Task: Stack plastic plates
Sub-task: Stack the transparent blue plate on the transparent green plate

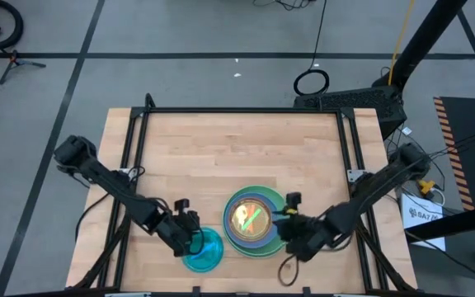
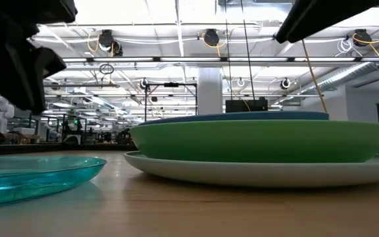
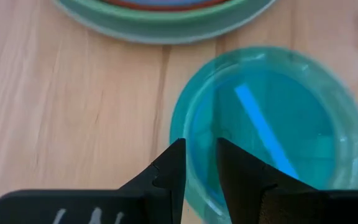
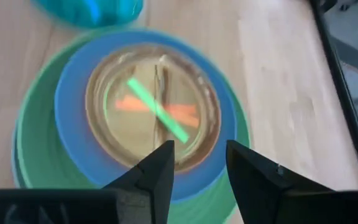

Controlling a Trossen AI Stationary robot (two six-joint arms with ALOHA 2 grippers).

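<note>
One cyan plate left beside the stack

The cyan plate lies flat on the desk by the stack; the left tool straddles its rim, part-open, gripping nothing. Light, stiff, slippery: pinch the rim.

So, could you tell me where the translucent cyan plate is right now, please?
In the high view the translucent cyan plate lies flat on the table's near edge, just left of the plate stack, with the left tool poised at its rim.

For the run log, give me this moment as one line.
stack: built, mid-table | cyan plate: alone beside it | left pincer: over cyan plate's rim, open | right pincer: open above stack
</note>
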